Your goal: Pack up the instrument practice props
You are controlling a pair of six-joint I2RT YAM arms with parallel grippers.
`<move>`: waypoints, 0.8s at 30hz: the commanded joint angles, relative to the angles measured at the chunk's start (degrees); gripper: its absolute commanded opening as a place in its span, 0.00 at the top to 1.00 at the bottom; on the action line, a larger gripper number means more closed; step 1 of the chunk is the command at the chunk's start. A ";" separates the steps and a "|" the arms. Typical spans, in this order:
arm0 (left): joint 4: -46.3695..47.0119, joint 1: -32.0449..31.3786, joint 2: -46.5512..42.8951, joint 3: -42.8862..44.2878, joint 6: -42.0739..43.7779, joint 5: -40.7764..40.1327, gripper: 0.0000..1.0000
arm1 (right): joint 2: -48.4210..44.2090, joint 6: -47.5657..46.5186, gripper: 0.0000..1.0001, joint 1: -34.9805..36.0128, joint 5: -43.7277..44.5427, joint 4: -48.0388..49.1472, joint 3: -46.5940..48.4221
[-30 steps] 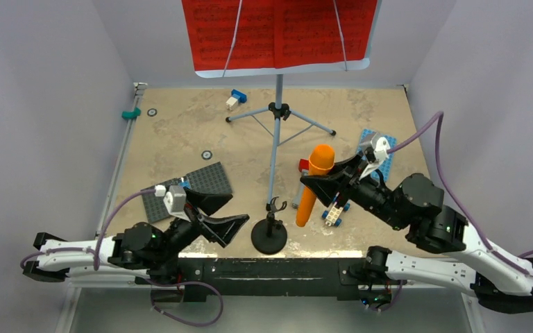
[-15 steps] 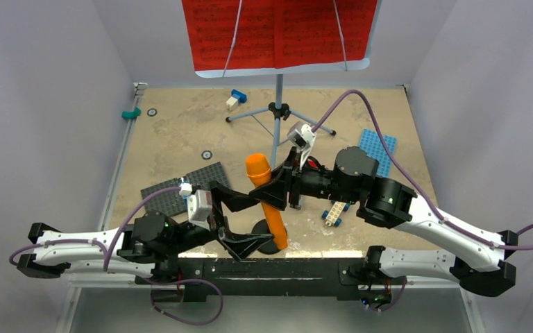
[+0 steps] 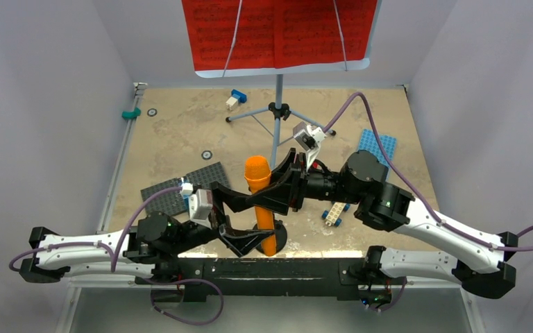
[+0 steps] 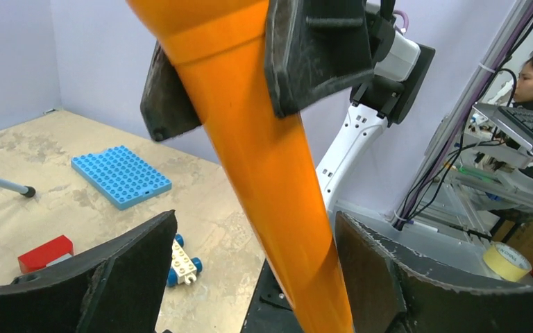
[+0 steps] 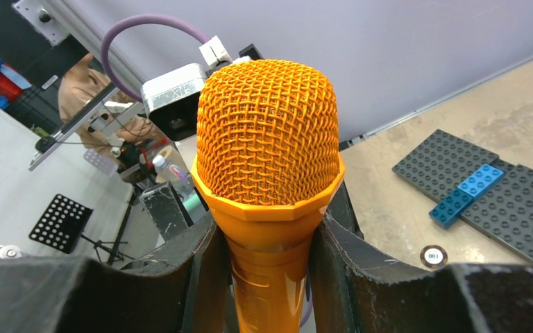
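In the last second the right gripper (image 3: 272,196), clenched on the orange microphone (image 3: 257,173), has carried it from the right side to just above the small black mic stand (image 3: 281,234). The left gripper (image 3: 248,220) has come around the lower handle, its fingers (image 4: 128,267) still released on both sides. This looks like a handover before packing.

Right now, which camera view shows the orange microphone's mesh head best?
The right wrist view: the orange microphone shows its mesh head large above the right claw gripping it. The top view shows it whole but small. The left wrist view shows only its smooth handle.
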 commanded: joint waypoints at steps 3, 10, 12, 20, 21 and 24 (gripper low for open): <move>6.79 0.62 2.14 0.04 -0.98 0.90 0.18 | -1.16 2.95 1.00 0.03 -3.12 10.36 -2.84; 7.94 0.92 3.10 -0.49 -0.60 1.97 0.75 | -2.61 1.31 1.00 0.03 -3.08 9.86 -4.56; 5.99 0.99 3.99 0.48 0.66 2.24 0.98 | -2.80 0.09 0.74 0.09 -3.09 7.70 -4.12; -24.28 7.42 -0.74 8.60 -6.18 -16.19 1.00 | -7.92 -4.21 0.33 -0.54 12.57 -12.64 -3.66; -28.00 10.64 -2.43 8.94 -8.77 -16.21 1.00 | -9.62 -4.34 0.28 -0.85 14.39 -14.14 -4.89; -34.79 19.56 -7.45 8.91 -13.19 -14.61 1.00 | -13.47 -4.75 0.18 -1.80 17.15 -14.98 -7.75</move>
